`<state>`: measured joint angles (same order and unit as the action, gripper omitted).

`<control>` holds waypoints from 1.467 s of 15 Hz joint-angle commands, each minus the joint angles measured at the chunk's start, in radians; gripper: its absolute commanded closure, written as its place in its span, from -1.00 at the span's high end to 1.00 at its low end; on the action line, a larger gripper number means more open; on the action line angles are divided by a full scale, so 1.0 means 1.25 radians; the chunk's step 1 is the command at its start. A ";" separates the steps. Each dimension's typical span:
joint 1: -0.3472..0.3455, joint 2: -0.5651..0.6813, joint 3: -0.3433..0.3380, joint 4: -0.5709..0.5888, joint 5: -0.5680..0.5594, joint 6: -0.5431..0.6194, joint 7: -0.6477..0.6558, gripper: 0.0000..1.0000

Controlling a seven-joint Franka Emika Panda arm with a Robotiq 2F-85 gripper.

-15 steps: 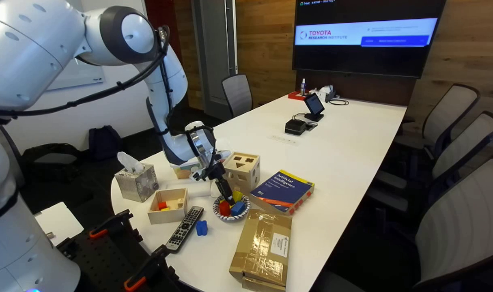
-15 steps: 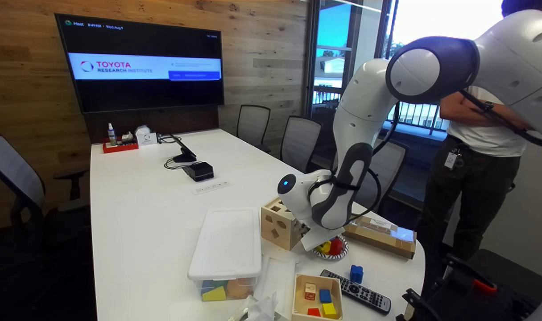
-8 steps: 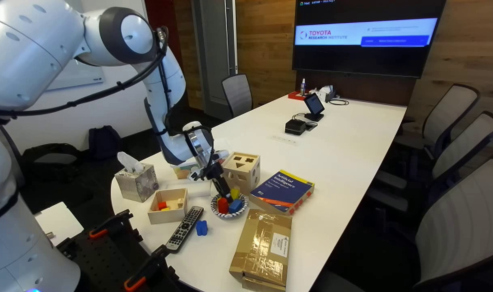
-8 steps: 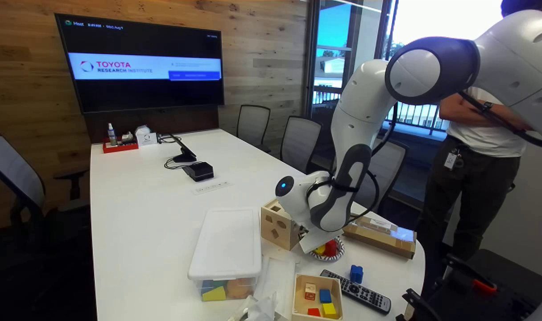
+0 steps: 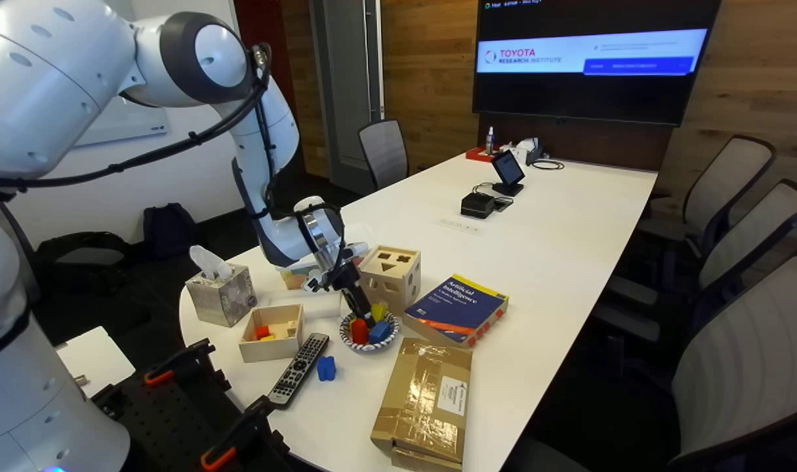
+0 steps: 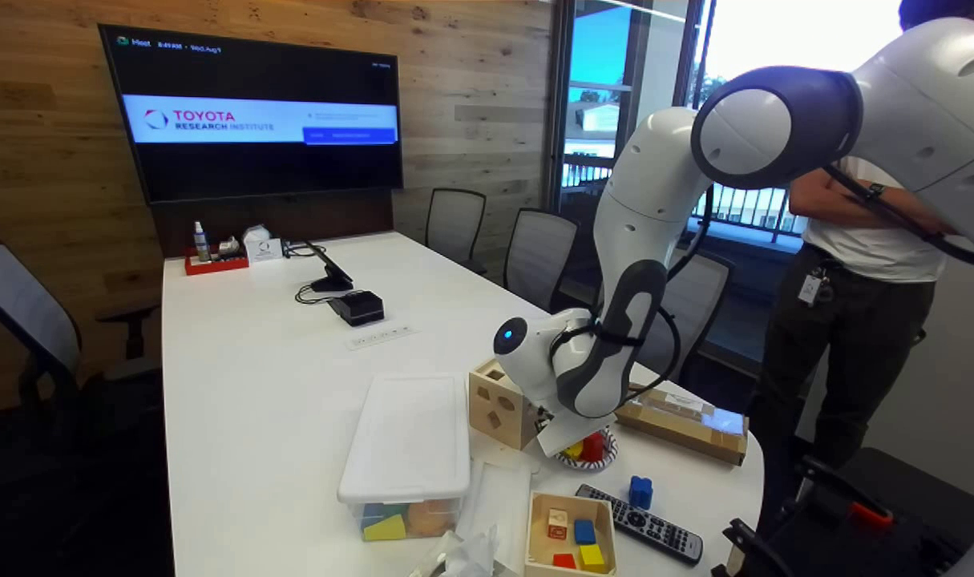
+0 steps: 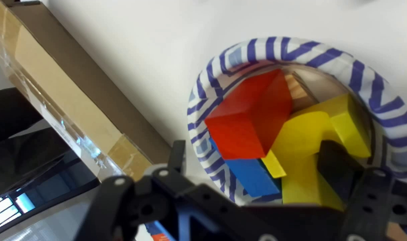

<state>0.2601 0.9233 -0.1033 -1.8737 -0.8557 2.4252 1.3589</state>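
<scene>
The screen (image 6: 254, 116) read "TOYOTA RESEARCH INSTITUTE", with "Meet" on top; the book (image 5: 457, 308) said "Artificial Intelligence: A Modern Approach"; the label (image 5: 452, 396) on the box (image 5: 414, 396) was illegible.
</scene>
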 commanded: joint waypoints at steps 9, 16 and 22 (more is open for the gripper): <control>0.007 0.002 -0.007 0.001 0.009 0.002 -0.005 1.00; 0.008 0.003 -0.007 0.002 0.008 0.002 -0.008 0.99; 0.008 0.008 -0.007 0.009 0.010 -0.002 -0.007 0.69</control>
<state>0.2601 0.9242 -0.1033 -1.8737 -0.8557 2.4252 1.3589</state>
